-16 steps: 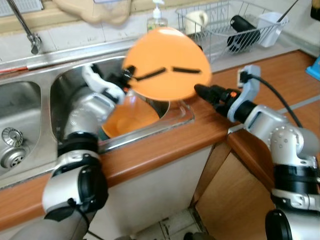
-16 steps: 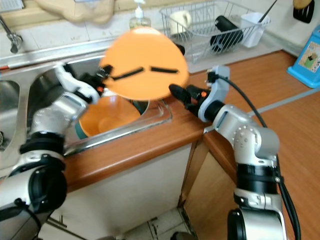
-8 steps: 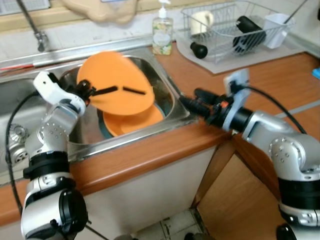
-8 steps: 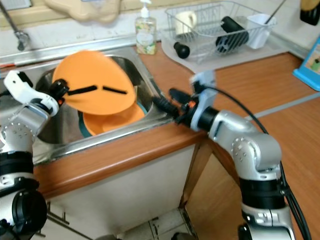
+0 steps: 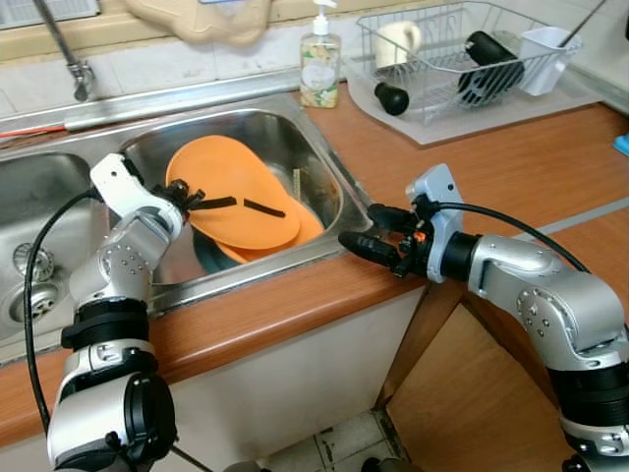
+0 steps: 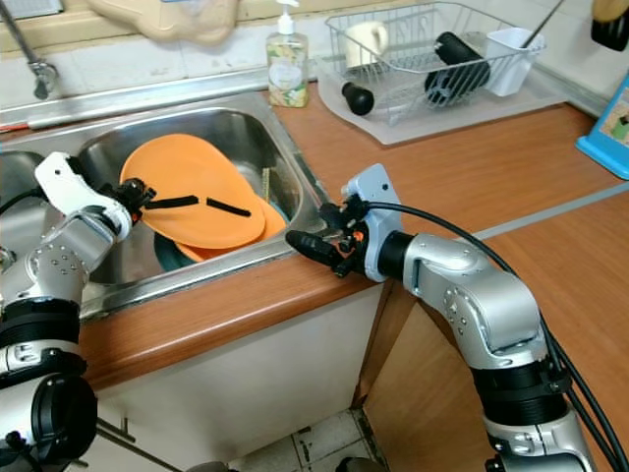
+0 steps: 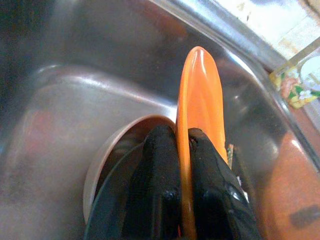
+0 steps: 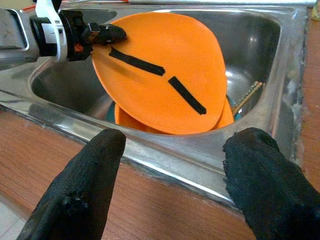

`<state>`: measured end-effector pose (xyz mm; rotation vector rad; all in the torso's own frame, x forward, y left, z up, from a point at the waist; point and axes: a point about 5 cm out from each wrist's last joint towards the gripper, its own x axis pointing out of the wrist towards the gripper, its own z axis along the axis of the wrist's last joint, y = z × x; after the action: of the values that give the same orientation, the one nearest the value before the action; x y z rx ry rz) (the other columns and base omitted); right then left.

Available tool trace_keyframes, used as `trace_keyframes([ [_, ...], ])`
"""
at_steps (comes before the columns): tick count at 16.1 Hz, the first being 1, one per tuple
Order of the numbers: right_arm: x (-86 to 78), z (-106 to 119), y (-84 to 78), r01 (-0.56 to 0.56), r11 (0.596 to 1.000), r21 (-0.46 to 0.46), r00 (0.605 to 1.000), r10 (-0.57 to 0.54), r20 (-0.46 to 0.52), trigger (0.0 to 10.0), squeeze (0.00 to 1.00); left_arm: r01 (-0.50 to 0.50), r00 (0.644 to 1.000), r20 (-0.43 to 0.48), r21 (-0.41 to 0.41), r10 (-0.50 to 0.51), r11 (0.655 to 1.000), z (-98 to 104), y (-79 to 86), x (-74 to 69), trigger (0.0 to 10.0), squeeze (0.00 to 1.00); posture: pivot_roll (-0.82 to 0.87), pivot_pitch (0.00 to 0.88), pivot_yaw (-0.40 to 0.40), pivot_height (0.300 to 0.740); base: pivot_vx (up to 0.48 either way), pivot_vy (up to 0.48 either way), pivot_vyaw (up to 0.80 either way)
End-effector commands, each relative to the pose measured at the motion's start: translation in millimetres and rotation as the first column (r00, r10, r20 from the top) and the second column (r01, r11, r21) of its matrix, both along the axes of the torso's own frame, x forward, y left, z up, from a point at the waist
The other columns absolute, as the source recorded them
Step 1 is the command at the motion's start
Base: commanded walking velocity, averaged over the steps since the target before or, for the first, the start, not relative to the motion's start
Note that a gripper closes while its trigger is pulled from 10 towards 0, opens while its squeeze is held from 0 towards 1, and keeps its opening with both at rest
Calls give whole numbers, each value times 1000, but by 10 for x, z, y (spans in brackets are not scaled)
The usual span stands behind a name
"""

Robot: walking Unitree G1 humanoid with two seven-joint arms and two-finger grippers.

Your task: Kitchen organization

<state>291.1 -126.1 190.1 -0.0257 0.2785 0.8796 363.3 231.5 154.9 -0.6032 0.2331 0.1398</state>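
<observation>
Two orange plates sit in the sink basin [image 5: 324, 167] before us. Our left gripper [image 5: 193, 201] has its fingers pressed tight on the rim of the upper orange plate [image 5: 236, 192], one finger on each face, as the left wrist view shows with the plate [image 7: 200, 115] edge-on between the black fingers [image 7: 160, 175]. This plate tilts slightly, reaching away from the gripper toward the far right of the basin, and it carries two black strips [image 8: 187, 95] on its upper face. Beneath it, on the side away from the gripper, lies a second orange plate [image 5: 307, 228], with a dark teal dish [image 5: 208, 258] peeking out below both. Thin sticks, perhaps chopsticks [image 8: 245, 96], lean against the basin wall beyond the plates.

Our right gripper [image 5: 369, 228] hovers over the wooden counter edge [image 5: 295, 295] just outside the sink's front rim, fingers spread wide with nothing between them; the right wrist view looks between its fingertips [image 8: 260, 170] straight at the held plate.

Beyond the right gripper, on the counter, stands a soap bottle [image 5: 319, 61], then a wire drying rack [image 5: 462, 49] holding a cup [image 5: 398, 39], a dark bottle [image 5: 488, 54] and a white container [image 5: 545, 49]. A tap [image 5: 64, 49] rises behind the left gripper.
</observation>
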Motion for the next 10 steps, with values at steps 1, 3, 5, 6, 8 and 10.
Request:
trace_keyframes([
  [1, -25, 9, 13, -6, 1000, -15, 1000, 6, 24, 10000, 0, -4, 1000, 12, 24, 3, 1000, 101, -9, 37, 0, 0, -141, 0, 61, 740, 0, 0, 0],
  [3, -25, 1, 20, -1, 1000, -14, 1000, 2, 29, 10000, 0, 5, 1000, -26, 60, -4, 998, 65, -21, 33, 5882, 0, -139, 0, 59, 740, 0, 0, 0],
  [5, -24, -1, 38, 3, 1000, -3, 999, -3, 37, 10000, 706, 18, 999, -43, 97, -14, 995, 46, -29, 18, 10000, 1000, -138, 0, 60, 740, 0, 0, 0],
  [6, -8, 1, 37, 22, 1000, 3, 999, -22, 45, 10000, 1000, 18, 999, -48, 140, -11, 990, 46, -13, 0, 10000, 1000, -138, 0, 61, 740, 0, 0, 0],
  [8, 6, -7, 29, 42, 999, 3, 998, -42, 46, 10000, 1000, -12, 999, -47, 172, 21, 985, 54, 22, -21, 10000, 1000, -138, 0, 62, 740, 0, 0, 0],
  [10, 21, -48, -9, 88, 996, 16, 996, -88, 7, 10000, 1000, 0, 998, -54, 242, 13, 970, 64, 57, -63, 10000, 1000, -136, 0, 62, 740, 0, 0, 0],
])
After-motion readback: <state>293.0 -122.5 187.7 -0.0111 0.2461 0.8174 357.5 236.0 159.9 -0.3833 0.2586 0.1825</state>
